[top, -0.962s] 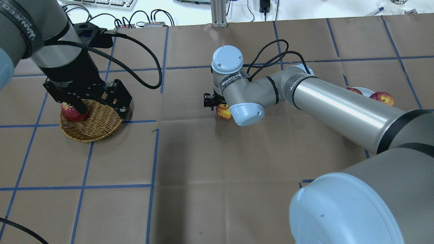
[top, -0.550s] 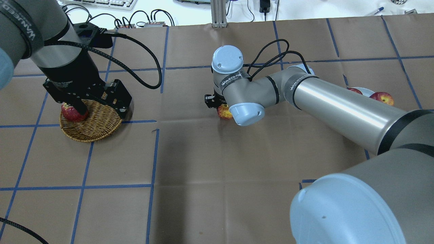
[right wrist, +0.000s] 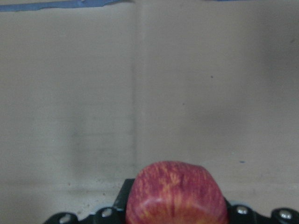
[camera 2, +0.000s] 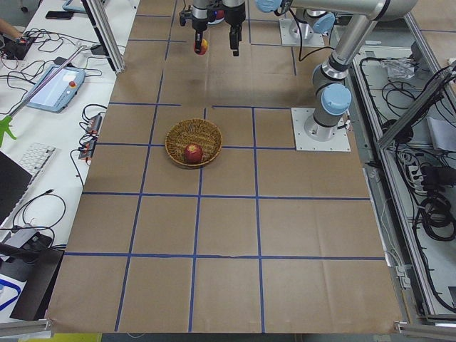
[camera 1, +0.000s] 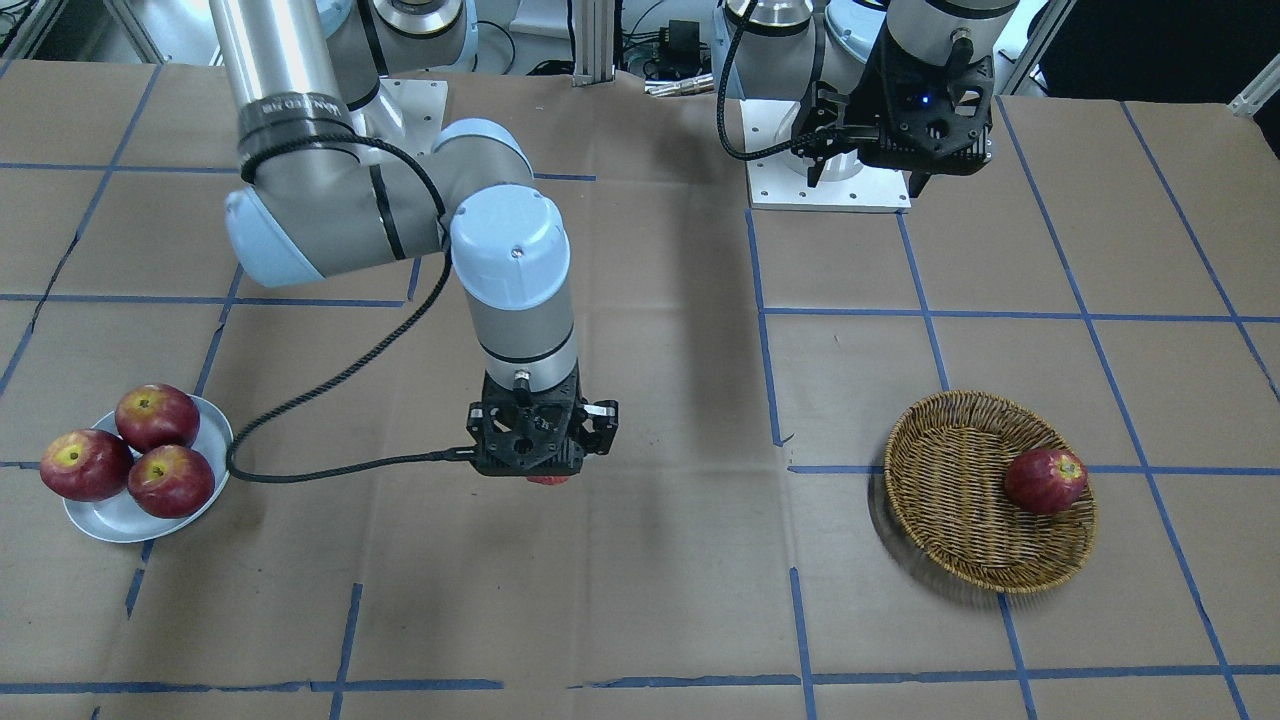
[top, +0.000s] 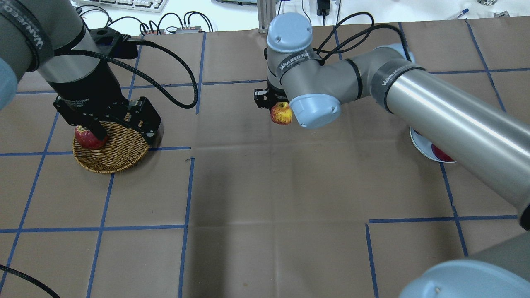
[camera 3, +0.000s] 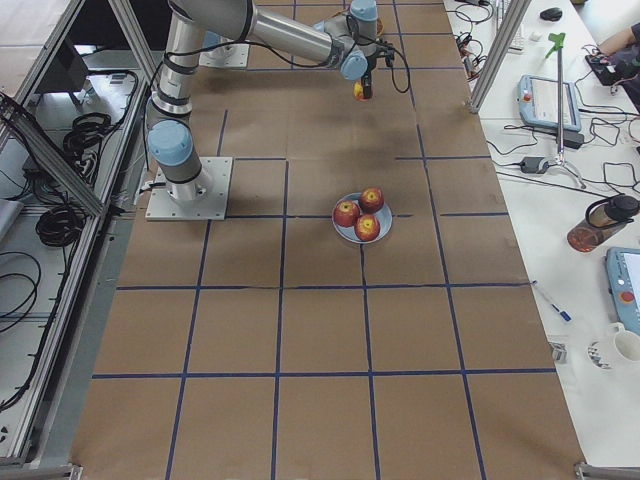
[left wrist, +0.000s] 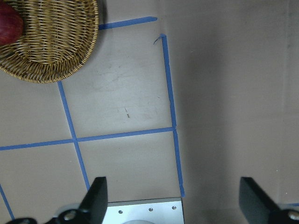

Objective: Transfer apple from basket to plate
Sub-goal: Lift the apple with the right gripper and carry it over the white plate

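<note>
Right gripper [camera 1: 543, 465] is clamping the apple [top: 281, 113] between its fingers, seemingly lifted clear of the table [top: 265, 207], roughly midway between the basket [camera 1: 960, 540] and the plate [camera 1: 100, 528]. Left gripper [camera 1: 866, 178] is hanging by the robot's base with its fingers spread wide, holding nothing. One darker apple [camera 1: 1045, 480] is lying in the basket.

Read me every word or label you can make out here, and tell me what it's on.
"WANJEED", then blurred characters: band round the right arm.
"WANJEED": band round the left arm.
"Gripper", after a blurred word: black body of the left gripper.
Everything else is too small to read.
</note>
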You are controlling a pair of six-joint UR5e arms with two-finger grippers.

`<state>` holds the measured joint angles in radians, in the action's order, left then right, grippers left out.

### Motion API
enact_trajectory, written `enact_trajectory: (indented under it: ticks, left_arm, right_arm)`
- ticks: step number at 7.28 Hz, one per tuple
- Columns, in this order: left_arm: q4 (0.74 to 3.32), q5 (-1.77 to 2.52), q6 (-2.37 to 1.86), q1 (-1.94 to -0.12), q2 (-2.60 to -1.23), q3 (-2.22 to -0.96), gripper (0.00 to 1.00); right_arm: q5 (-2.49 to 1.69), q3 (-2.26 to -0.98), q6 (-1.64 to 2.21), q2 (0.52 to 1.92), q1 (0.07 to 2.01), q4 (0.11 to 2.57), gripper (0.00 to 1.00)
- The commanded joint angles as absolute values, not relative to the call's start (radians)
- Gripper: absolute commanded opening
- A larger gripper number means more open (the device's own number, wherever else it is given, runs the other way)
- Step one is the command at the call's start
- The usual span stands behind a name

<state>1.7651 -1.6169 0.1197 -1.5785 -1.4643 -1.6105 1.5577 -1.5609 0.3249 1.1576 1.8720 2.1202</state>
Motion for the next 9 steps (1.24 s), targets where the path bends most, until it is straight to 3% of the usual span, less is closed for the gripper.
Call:
enact_trajectory:
  ticks: [1,5,9]
  left_arm:
    - [1.767,-1.617,0.120,-1.578,-1.465,-1.611,0.99]
    - [1.770,-1.618,0.121,-1.578,-1.462,-1.611,0.99]
    - [1.772,-1.623,0.120,-1.580,-1.451,-1.611,0.99]
  right_arm:
    - [1.552,-1.531,0.167,1.282,1.702,1.950,0.39]
    - [1.559,-1.554,-0.310,1.335,1.338,1.868,0.37]
    - [1.542,-1.762,-0.616,1.316,1.131,2.035,0.35]
